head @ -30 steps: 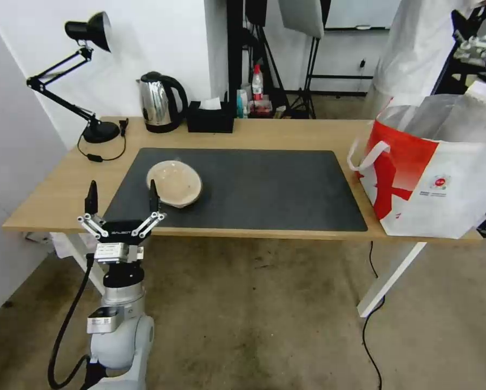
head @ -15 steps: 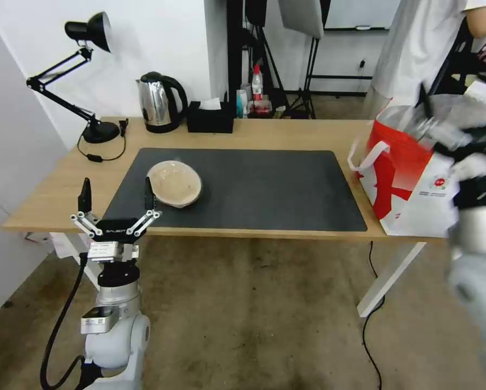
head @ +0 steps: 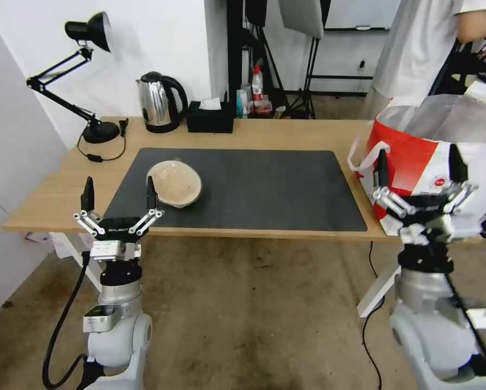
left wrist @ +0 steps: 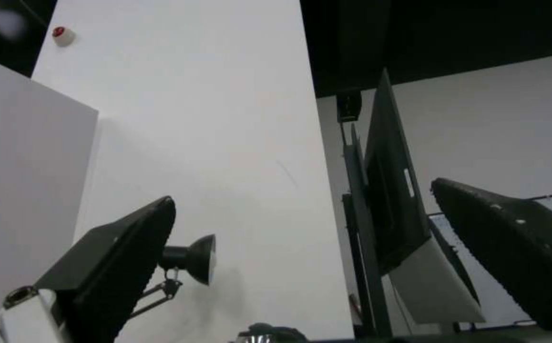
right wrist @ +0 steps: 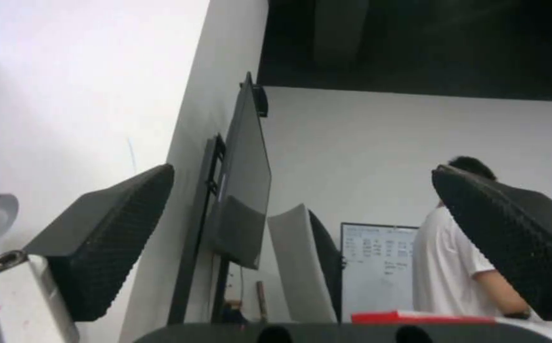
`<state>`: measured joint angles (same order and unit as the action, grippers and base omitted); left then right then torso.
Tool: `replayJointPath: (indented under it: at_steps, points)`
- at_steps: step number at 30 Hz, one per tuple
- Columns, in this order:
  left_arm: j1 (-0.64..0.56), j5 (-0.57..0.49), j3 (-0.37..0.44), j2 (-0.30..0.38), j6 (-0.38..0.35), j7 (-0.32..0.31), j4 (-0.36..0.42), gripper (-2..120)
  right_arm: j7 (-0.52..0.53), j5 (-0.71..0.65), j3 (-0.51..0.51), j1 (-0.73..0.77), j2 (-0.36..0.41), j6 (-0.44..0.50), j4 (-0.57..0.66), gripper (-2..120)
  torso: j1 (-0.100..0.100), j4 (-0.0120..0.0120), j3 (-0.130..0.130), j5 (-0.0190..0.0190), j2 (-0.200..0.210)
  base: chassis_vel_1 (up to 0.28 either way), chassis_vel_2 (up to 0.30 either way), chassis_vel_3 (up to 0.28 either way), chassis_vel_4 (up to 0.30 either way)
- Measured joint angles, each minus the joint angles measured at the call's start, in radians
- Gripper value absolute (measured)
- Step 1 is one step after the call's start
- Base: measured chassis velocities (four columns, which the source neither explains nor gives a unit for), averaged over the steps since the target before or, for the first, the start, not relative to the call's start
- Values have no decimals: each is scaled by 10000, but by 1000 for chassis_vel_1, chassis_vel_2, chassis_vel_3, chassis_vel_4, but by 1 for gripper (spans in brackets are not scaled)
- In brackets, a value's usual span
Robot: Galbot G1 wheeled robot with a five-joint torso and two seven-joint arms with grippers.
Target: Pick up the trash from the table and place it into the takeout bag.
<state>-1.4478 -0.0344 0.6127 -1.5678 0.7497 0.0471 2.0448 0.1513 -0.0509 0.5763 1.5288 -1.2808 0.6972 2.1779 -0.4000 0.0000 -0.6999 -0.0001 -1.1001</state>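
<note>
Beige bowl [head: 175, 183] beside left claw [head: 118, 190]

A black desk lamp [head: 89, 76] stands at the table's far left corner, its cord trailing forward. Along the far edge — a steel kettle [head: 159, 102], then a black tissue box [head: 210, 117] just beside it.

Dark grey rectangular mat [head: 264, 189]: open between shallow beige bowl [head: 175, 184] and boxy red-and-white takeout bag [head: 448, 168].
</note>
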Motion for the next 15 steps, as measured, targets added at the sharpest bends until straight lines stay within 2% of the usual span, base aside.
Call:
replayJointPath:
  at_steps: [7,15]
  points:
    - [-17,17,-61,-55,-1,3,-22,100,39,577,-80,632,-394,862,-474,100,0,0,0,0,0,0,0,0,0]
    - [-36,82,-189,-112,-1,6,-52,100,32,813,-226,1008,-585,1291,-745,100,0,0,0,0,0,0,0,0,0]
